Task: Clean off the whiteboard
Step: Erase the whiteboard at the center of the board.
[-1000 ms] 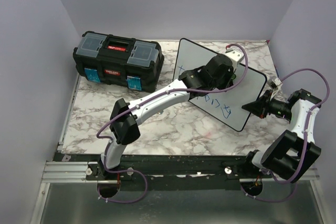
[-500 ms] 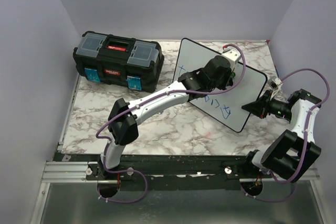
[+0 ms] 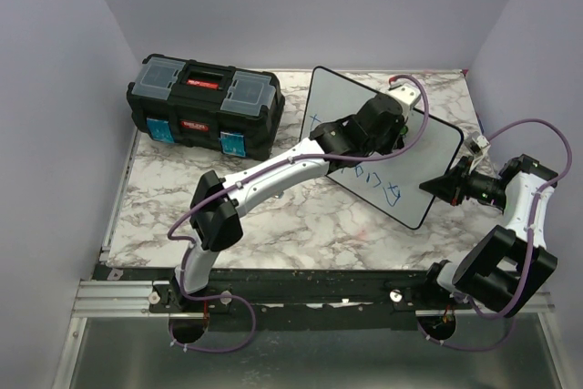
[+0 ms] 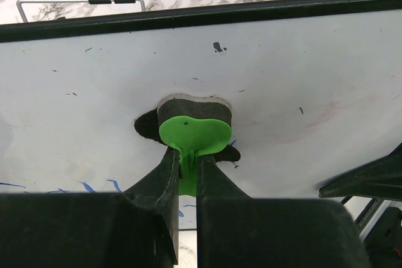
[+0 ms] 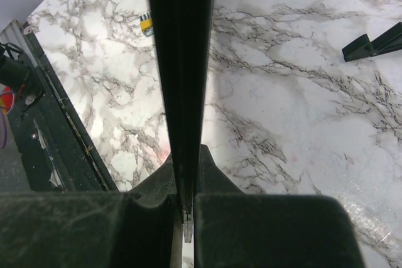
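Gleaming whiteboard (image 3: 435,159) (green heart-shaped eraser (image 4: 193,131))

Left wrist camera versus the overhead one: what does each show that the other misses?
Only the left wrist view plainly shows the green-handled eraser, pinched in the left gripper and pressed pad-first against the whiteboard. Only the overhead view shows the black toolbox and the left arm and right arm whole. Both show the whiteboard, its blue lettering and the marble table.
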Robot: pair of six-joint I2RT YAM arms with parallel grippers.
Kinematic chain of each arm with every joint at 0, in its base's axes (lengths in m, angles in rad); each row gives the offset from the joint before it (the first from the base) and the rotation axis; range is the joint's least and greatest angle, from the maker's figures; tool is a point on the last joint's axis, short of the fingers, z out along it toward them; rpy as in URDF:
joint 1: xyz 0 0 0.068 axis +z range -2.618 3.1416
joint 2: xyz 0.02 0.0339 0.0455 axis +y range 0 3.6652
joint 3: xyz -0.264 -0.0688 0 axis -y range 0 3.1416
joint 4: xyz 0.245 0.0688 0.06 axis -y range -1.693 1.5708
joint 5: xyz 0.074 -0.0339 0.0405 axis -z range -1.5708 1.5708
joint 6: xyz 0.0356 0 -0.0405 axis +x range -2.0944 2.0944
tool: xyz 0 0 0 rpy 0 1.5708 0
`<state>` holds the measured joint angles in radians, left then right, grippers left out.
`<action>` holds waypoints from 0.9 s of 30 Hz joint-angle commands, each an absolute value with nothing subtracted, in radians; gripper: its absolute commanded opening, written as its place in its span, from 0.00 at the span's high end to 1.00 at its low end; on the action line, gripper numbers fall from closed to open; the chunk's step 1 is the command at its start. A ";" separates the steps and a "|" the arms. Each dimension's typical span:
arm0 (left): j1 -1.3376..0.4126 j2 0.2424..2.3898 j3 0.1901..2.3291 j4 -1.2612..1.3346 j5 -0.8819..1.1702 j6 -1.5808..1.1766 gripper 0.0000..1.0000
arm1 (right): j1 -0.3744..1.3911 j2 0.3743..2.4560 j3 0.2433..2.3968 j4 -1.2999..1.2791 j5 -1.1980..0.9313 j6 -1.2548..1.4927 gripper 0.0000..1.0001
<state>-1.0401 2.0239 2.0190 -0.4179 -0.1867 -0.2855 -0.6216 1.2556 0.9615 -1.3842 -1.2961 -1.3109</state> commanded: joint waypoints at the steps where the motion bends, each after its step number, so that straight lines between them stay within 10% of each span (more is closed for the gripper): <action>1: -1.040 2.070 2.096 -0.417 -0.195 -0.278 1.00 | -0.599 1.232 0.963 -1.419 -1.335 -1.387 0.99; 27: -1.044 2.054 2.039 -0.392 -0.144 -0.306 1.00 | -0.599 1.232 0.964 -1.419 -1.335 -1.388 0.99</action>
